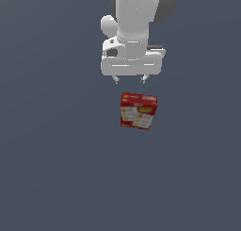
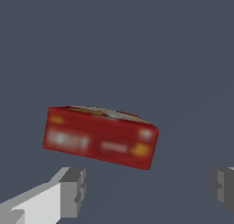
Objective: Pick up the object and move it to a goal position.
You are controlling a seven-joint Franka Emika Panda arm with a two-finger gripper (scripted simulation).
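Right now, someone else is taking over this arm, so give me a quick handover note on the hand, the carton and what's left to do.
Hand: open, holding nothing; the wrist view shows both fingers spread wide with a bare gap between them.
Carton: red, standing upright on the grey floor, set slightly askew. In the exterior view it sits just below the hand, not touched by either finger.
Done: no grasp yet; the hand appears to be near the carton.
Left: bring the fingers around the carton, close, lift, and carry it to the goal. No goal marker shows in either view.
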